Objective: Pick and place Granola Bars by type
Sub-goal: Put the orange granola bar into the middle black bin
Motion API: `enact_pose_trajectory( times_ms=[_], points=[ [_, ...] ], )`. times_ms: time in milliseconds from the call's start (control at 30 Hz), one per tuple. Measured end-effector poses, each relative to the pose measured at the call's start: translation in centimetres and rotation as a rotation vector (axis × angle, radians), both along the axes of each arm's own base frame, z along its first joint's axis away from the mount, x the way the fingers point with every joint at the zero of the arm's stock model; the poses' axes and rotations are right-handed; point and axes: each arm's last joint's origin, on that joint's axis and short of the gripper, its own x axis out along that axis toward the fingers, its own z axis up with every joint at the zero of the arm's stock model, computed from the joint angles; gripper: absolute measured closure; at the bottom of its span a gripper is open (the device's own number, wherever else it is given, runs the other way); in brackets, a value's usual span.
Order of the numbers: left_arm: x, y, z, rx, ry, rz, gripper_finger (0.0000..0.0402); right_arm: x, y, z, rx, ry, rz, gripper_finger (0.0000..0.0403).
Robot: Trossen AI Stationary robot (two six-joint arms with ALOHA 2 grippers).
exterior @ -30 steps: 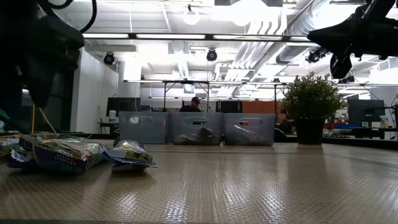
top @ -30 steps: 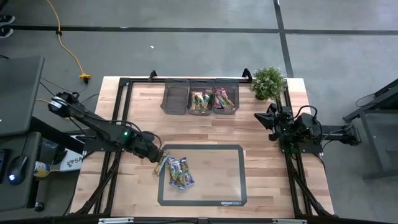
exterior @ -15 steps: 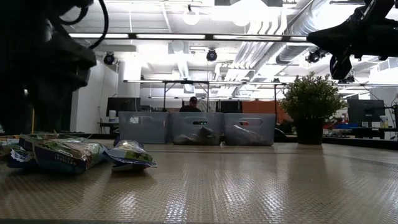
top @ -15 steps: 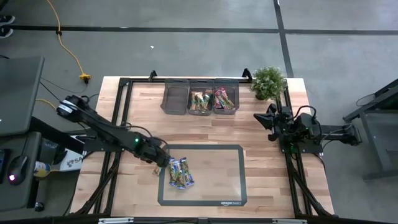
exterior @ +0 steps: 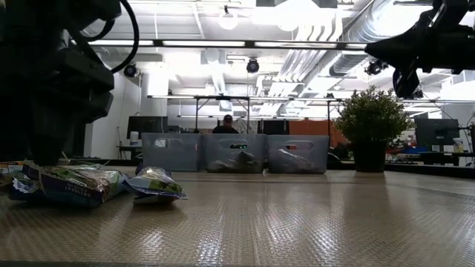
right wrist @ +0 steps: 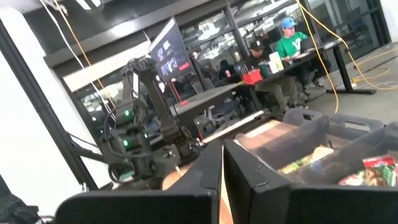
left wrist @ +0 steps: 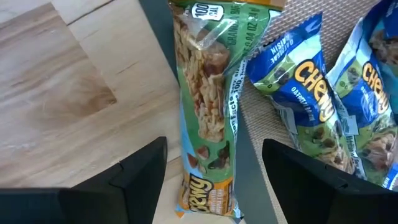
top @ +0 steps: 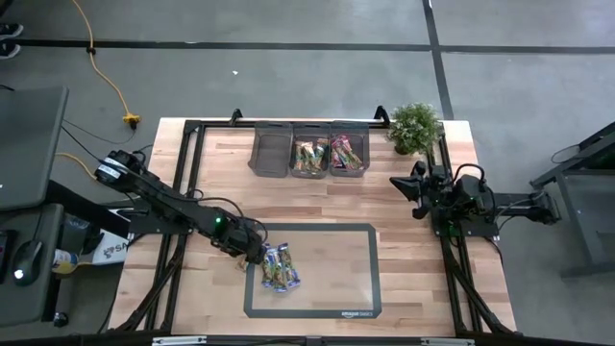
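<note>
Wooden planks make up the table [top: 317,197], with a dark-framed mat [top: 336,279] laid on its near half, and a small heap of granola bars [top: 279,269] lies at the mat's left end. Down over that heap the left gripper [left wrist: 214,171] hangs with its fingers spread wide, straddling a green-wrapped bar [left wrist: 211,106] that lies across the mat's dark border, half on wood. That bar's long axis runs straight away between the fingers, so they stand either side of its narrow width. Blue-wrapped bars [left wrist: 317,106] lie just beside it, angled and overlapping. These look light, with slick crinkly film over a crumbly middle, so a gentle pinch across the width near mid-length seems safest; the sealed ends would likely slip. Farther back, three grey bins [top: 309,150] stand in a row, two already holding bars. The right gripper [top: 405,186] waits closed and empty near a potted plant [top: 415,127].
</note>
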Motion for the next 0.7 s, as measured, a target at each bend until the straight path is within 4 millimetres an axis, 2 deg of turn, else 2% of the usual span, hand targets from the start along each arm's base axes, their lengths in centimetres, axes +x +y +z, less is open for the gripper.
enact_pose_trajectory(
  times_ms=[233, 533, 700],
  points=[
    [-0.04, -0.03, -0.11, -0.011, 0.014, -0.007, 0.0147, 0.07, 0.0, -0.11, 0.0, 0.009, 0.002, 0.0402],
    [-0.21, -0.01, -0.24, -0.009, 0.029, -0.018, 0.0216, 0.08, 0.01, -0.12, 0.0, 0.01, 0.003, 0.0402],
    [-0.18, -0.06, -0.26, -0.019, 0.03, -0.021, 0.0237, 0.07, 0.01, -0.11, 0.0, 0.009, 0.003, 0.0402]
  ],
)
